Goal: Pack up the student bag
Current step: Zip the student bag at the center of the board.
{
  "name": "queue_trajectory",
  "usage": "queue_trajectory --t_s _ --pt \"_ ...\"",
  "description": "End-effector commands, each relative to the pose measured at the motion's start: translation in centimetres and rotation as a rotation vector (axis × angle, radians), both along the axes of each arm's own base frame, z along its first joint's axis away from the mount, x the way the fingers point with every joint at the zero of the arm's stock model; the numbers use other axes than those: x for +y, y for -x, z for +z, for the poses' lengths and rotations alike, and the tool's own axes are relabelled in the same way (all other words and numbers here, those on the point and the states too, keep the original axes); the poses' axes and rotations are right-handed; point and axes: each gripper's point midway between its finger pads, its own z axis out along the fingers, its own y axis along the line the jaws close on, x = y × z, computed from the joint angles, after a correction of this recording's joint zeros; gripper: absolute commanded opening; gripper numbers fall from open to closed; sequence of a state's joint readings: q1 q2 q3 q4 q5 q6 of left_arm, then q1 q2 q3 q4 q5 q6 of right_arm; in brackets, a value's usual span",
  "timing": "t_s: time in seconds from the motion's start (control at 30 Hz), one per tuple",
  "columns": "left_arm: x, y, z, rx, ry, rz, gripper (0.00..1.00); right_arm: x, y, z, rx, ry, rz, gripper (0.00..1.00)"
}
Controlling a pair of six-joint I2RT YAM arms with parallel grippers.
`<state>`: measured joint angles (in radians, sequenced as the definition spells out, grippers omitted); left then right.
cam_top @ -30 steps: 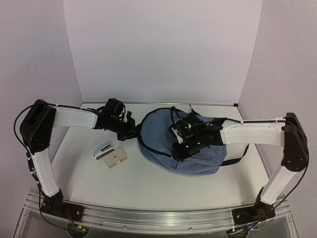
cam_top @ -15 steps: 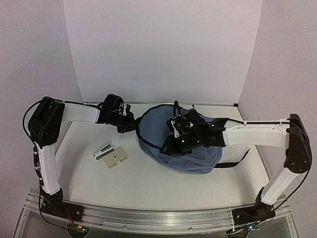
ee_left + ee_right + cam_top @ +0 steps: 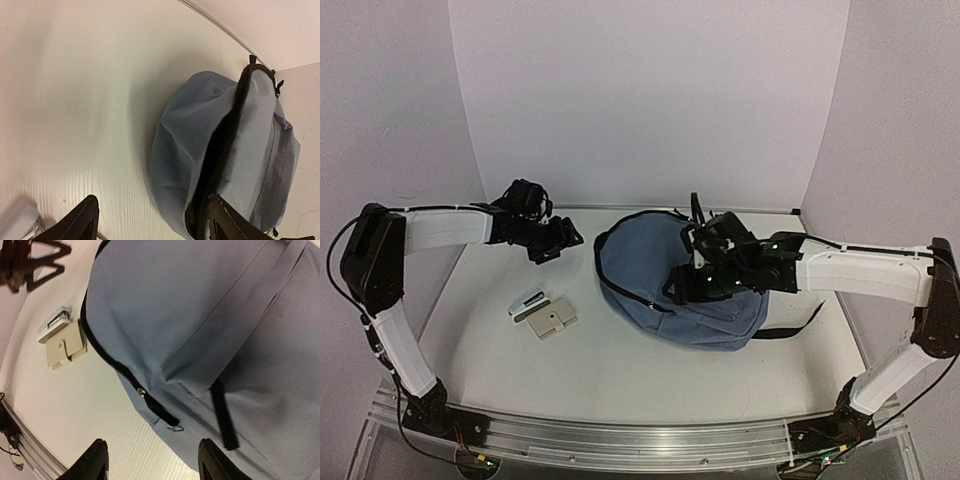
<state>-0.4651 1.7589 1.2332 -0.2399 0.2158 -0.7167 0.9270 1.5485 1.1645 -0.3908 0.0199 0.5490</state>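
The student bag [image 3: 650,275] lies in the middle of the table, grey-blue, with its black main zipper running round its left edge. In the left wrist view the student bag [image 3: 190,135] gapes along a dark slit [image 3: 224,145]. My left gripper [image 3: 554,241] hovers just left of the bag, open, nothing between its fingers [image 3: 75,224]. My right gripper [image 3: 692,286] hangs over the bag's front, open and empty. The right wrist view shows the bag's front pocket [image 3: 200,315] and zipper [image 3: 125,371] beyond its fingers [image 3: 217,462].
A small white-and-grey item [image 3: 527,302] and a beige flat case [image 3: 552,320] lie side by side left of the bag, also in the right wrist view as the case [image 3: 65,347]. A black strap [image 3: 792,328] trails from the bag's right side. White walls stand behind.
Both grippers have opened and come off the bag. The left one has drawn back to the left and rear; the right one has risen. The bag has settled slightly.
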Motion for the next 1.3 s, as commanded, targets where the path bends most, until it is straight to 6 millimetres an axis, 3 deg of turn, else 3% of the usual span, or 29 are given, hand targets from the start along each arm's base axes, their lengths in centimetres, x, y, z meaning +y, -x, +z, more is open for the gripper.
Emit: queue_trajectory --t_s 0.0,0.13,0.27,0.37,0.5,0.63,0.73,0.83,1.03,1.1,1.27 --pt "-2.0 4.7 2.4 0.016 -0.012 0.091 0.76 -4.5 -2.7 1.8 -0.117 0.084 -0.096 0.63" --pt "-6.1 8.8 1.9 0.075 0.062 0.064 0.78 -5.9 -3.7 1.3 -0.130 0.130 -0.084 0.87" --pt "-9.7 11.0 1.4 0.103 0.135 0.026 0.79 -5.9 -4.4 -1.7 -0.105 0.211 -0.034 0.90" --pt "-12.7 12.1 0.7 0.136 0.186 -0.030 0.79 -4.5 -4.2 -3.2 -0.090 0.195 0.041 0.77" --pt "-15.0 12.5 -1.2 0.181 0.207 -0.082 0.79 -2.5 -3.3 -4.5 -0.052 0.110 0.121 0.47" --pt "-14.2 12.0 -2.9 0.172 0.137 -0.063 0.78 -1.0 -2.1 -5.9 0.011 0.019 0.157 0.15" --pt "-12.5 10.9 -3.7 0.169 0.110 -0.039 0.65 0.1 -1.6 -6.4 0.031 -0.025 0.166 0.00" --pt "-11.7 9.5 -3.3 0.128 0.133 -0.040 0.52 1.4 -1.0 -6.1 0.035 -0.052 0.185 0.00" --pt "-9.8 6.7 -2.1 0.056 0.113 -0.056 0.45 2.7 -1.8 -4.6 0.008 -0.106 0.117 0.00" --pt "-9.1 6.8 -1.6 0.037 0.057 -0.057 0.48 2.8 -2.3 -4.1 -0.005 -0.119 0.081 0.00" --pt "-9.1 9.6 -1.4 0.048 -0.049 -0.093 0.71 2.9 -3.3 -2.9 -0.031 -0.141 0.033 0.00"
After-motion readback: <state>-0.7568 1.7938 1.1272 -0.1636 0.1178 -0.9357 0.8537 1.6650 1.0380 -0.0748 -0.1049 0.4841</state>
